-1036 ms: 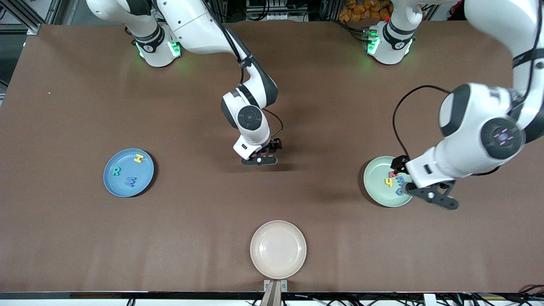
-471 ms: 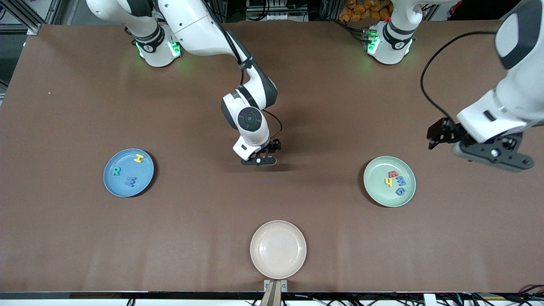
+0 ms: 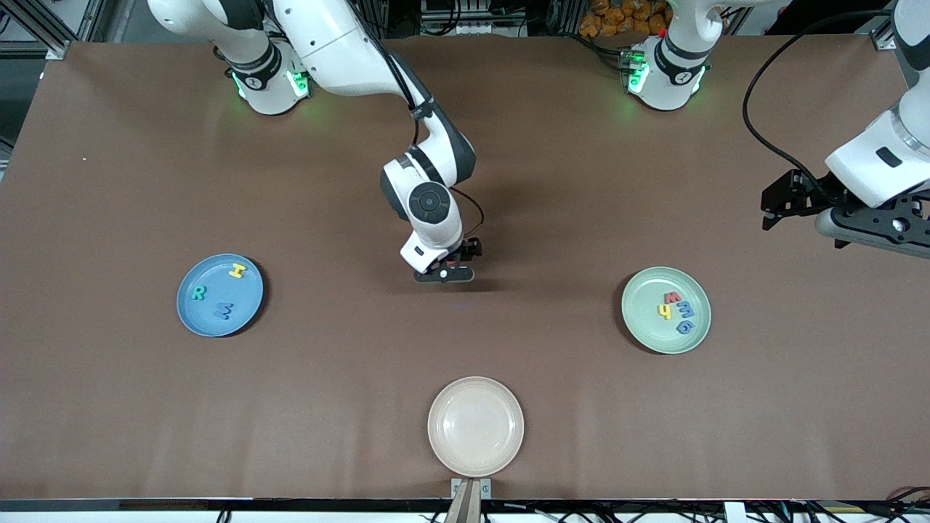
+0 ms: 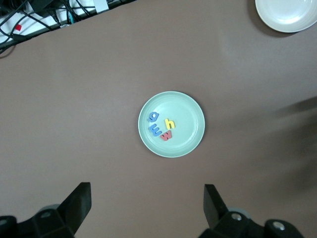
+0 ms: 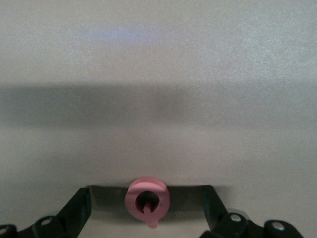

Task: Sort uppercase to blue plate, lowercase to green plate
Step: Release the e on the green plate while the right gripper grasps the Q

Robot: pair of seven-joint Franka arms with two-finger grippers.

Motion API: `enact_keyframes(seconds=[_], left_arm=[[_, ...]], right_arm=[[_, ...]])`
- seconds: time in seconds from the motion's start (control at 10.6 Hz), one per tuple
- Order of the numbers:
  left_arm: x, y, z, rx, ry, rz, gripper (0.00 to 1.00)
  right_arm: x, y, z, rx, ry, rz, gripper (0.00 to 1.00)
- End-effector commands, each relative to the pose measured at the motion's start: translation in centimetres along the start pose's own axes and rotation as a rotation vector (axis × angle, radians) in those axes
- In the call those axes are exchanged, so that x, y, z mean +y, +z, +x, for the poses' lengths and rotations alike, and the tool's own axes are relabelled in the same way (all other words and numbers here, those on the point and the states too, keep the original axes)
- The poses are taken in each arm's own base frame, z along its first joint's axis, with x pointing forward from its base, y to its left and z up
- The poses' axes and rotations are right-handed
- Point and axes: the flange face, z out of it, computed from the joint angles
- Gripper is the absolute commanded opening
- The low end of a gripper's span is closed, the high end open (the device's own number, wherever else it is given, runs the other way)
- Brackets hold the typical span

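My right gripper (image 3: 445,275) hangs low over the table's middle, fingers spread either side of the red Q ring (image 5: 147,199), not gripping it. My left gripper (image 4: 147,210) is spread, high above the green plate (image 3: 647,334), which holds four lowercase letters (image 3: 677,310). The blue plate (image 3: 207,319) holds R, W, H.

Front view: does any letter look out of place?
Yes. A red Q lies on the bare table, between the open fingers of the right gripper, on no plate. The blue plate holds three capitals, the green plate four small letters.
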Motion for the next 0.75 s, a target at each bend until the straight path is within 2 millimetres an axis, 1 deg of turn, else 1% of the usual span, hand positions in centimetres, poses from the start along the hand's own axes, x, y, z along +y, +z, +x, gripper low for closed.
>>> enact_keyframes(seconds=[0.0,0.09,0.19,0.28,0.38,0.66], left_arm=[[0.65,0.37,-1.67,-0.036,-0.007,-0.039,1.00],[0.96,0.36,-1.81,-0.038,-0.003,-0.039,1.00],[1.25,0.38,-1.87,-0.039,0.000,-0.040,1.00],[1.16,0.35,-1.85,-0.039,0.000,-0.041,1.00],[1.23,0.35,-1.77,-0.037,0.001,-0.042,1.00],[1.32,0.54,-1.70,-0.041,0.004,-0.044,1.00]], right_arm=[[-0.27,0.12,-0.43,-0.001,0.016,0.003,1.00],[-0.29,0.01,-0.42,0.001,0.014,0.003,1.00],[-0.22,-0.01,-0.35,0.004,0.012,0.000,0.85],[-0.33,-0.18,-0.42,0.003,0.014,0.003,0.03],[-0.37,-0.37,-0.42,0.004,0.014,0.004,0.00],[-0.04,-0.38,-0.17,0.006,0.007,0.000,0.00]])
